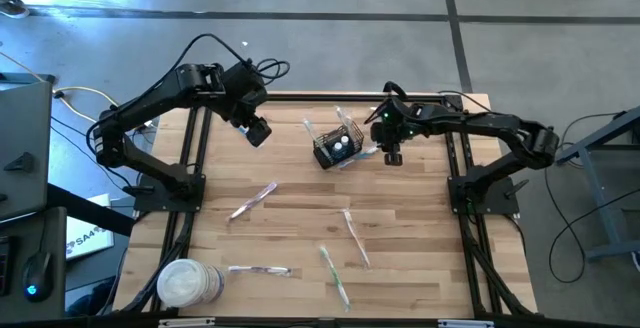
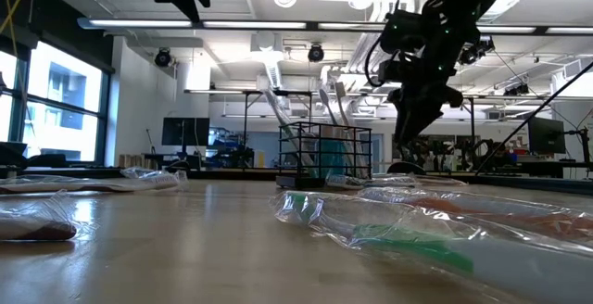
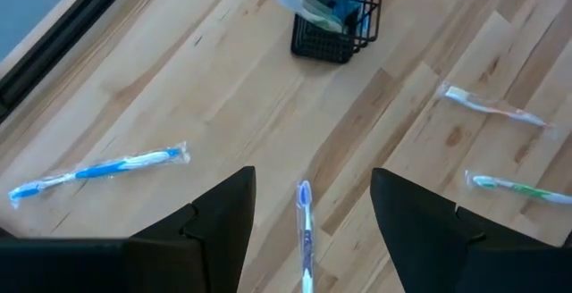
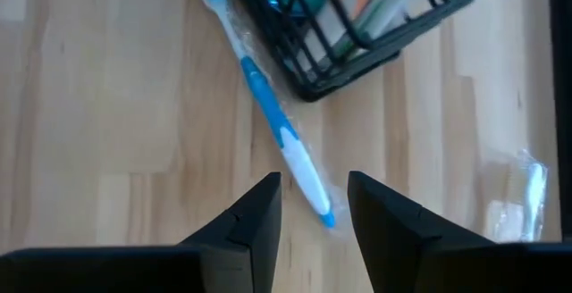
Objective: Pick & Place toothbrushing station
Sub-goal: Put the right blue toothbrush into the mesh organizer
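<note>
Workshop floor, pale wooden table (image 1: 300,218) on a black frame. Right gripper (image 1: 392,155) hangs low just beside the black wire basket (image 1: 337,148), fingers parted a little, nothing between them; its wrist view shows a blue toothbrush (image 4: 277,128) lying on the wood right below the gap, running up against the basket's corner. Basket stands upright toward the table's far edge, already holding several wrapped brushes and a white-capped item. Left gripper (image 1: 257,132) hovers well apart from the basket on its other side, fingers spread wide and empty. Farther out, loose wrapped toothbrushes lie scattered: one (image 1: 252,201) left of centre, two (image 1: 356,236) nearer the front, one (image 1: 258,270) beside a round white tub (image 1: 187,284) at the front left corner. Judgement: partly done; some brushes are in, several remain, the blue one looks next.
</note>
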Available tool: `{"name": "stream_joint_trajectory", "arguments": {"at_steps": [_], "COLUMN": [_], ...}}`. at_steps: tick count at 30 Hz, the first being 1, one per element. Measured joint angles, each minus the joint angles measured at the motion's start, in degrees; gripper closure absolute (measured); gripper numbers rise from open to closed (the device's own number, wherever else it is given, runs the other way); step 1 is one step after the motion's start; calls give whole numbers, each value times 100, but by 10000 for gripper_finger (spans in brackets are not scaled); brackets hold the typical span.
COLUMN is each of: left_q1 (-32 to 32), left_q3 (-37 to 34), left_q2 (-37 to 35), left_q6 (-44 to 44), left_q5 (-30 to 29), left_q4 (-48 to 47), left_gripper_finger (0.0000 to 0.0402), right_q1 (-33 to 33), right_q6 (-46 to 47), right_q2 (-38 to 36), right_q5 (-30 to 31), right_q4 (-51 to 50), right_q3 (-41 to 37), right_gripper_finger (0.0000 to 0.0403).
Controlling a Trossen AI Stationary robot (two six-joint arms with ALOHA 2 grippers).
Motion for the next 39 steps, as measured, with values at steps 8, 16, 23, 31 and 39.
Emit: {"name": "stream_joint_trajectory", "arguments": {"at_steps": [8, 16, 23, 31, 39], "left_q1": [1, 3, 3, 3, 3], "left_q3": [0, 0, 0, 0, 0], "left_q2": [0, 0, 0, 0, 0], "left_q6": [-2, -2, -133, -177, -174], "left_q5": [-17, -110, -103, -98, -92], "left_q4": [-24, -26, -77, -222, -219], "left_gripper_finger": [181, 181, 181, 181, 181], "right_q1": [-159, -196, -208, -190, -190], "right_q6": [-165, -43, -596, -675, -364], "right_q2": [2, 7, 46, 654, 1141], "right_q5": [-559, 26, 48, 75, 233], "right_q4": [123, 762, 910, 973, 1068], "right_q3": [-435, -562, -562, -562, -550], "right_gripper_finger": [279, 279, 279, 279, 279]}}
